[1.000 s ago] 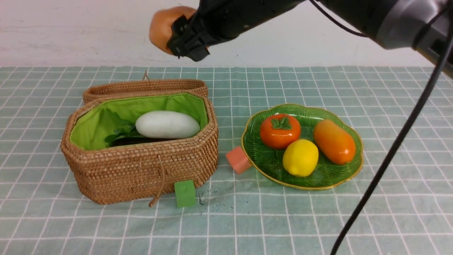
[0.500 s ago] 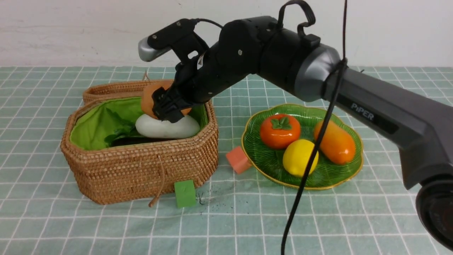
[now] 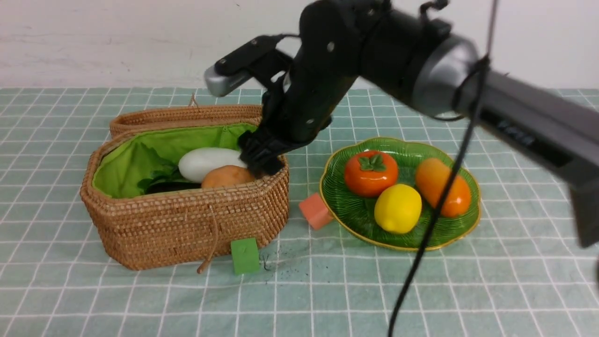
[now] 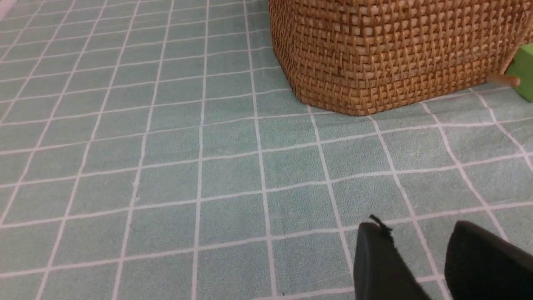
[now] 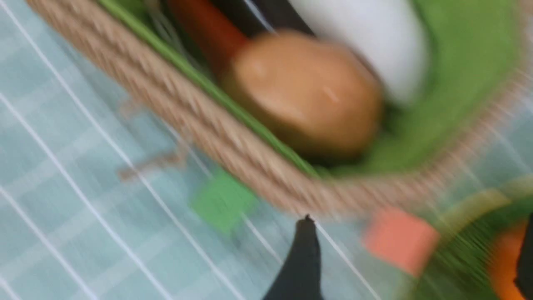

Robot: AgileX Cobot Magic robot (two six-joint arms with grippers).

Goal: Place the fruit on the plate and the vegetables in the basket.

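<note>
A: We see a table under a green checked cloth point(image 3: 468, 290). On it stand the basket point(image 3: 187, 224) at left and the plate point(image 3: 449, 231) at right, apart.

B: We also note a salmon cube point(image 3: 315, 210) between them, touching the plate's rim, and a green cube point(image 3: 244, 255) against the basket's front wall, beside its cord point(image 3: 211, 243).

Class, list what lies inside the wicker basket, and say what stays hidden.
Inside the basket: a white vegetable, a brown potato in front of it, green leaves, something dark beneath, and a red piece in the right wrist view. The rim hides their lower parts and the basket's floor.
</note>
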